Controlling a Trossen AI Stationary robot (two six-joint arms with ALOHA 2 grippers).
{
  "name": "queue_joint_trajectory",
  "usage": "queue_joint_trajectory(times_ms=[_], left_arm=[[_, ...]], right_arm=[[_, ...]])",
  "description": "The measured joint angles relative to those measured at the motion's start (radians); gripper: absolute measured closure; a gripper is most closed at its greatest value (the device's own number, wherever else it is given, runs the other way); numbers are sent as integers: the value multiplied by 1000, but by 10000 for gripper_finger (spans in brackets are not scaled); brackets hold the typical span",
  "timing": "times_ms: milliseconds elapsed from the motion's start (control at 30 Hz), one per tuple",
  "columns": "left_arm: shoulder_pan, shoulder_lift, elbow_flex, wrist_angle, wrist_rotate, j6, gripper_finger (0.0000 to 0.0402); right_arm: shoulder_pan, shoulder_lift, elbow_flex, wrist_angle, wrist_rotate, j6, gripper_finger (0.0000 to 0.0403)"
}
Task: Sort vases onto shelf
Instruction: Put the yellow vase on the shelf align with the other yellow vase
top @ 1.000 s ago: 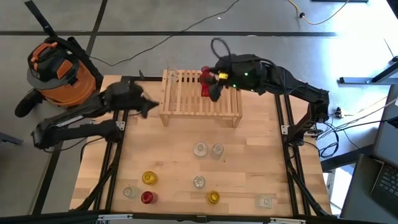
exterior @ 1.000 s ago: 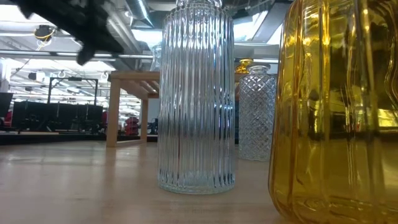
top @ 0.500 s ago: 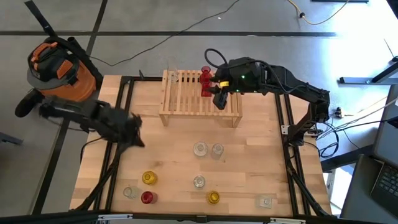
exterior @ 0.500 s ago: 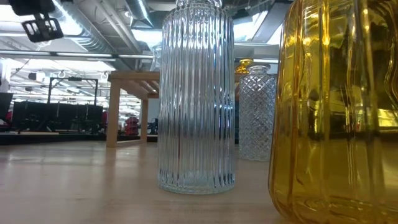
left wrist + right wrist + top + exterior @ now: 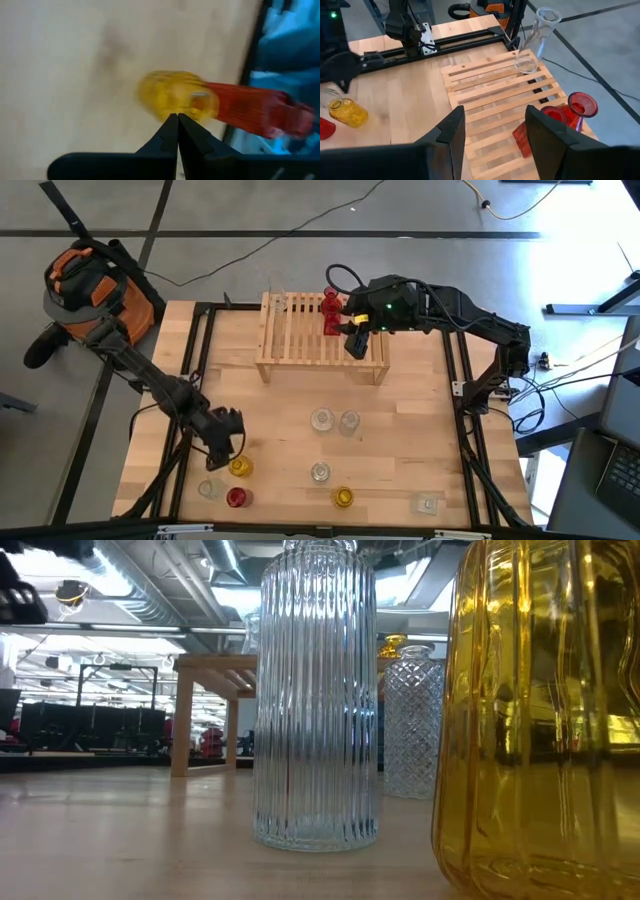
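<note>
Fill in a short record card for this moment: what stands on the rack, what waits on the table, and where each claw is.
On rack: two red vases and one clear vase on the wooden rack
On table: clear, yellow and red vases, among them a yellow vase
Left claw: shut, empty, just above that yellow vase
Right claw: open, empty, over the rack beside the red vases

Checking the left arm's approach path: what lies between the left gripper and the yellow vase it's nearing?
Nothing; high view shows left gripper just above yellow vase, only bare tabletop between.
</note>
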Motion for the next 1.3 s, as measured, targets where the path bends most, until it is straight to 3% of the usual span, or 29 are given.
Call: queue_joint_trajectory(times_ms=[200,400,667,800,933,1067,1300], left_arm=[[-16,39,1,109,15,-5,360],[-16,101,2,90,5,-28,319],[-15,197,5,96,44,-76,302],[-15,238,9,106,71,-89,319],[-13,235,13,106,35,-100,382],[21,232,60,10,-52,-66,388],[138,236,197,-158,-100,84,399]], right_arm=[[0,0,0,-1,-27,-2,242],[0,0,0,-29,-69,-2,242],[1,0,0,-92,-124,3,242],[1,0,0,-109,-133,3,242],[0,-8,-1,-137,-139,3,242],[0,-36,-1,-155,-121,3,242],[0,-80,-1,-159,-83,-5,242]])
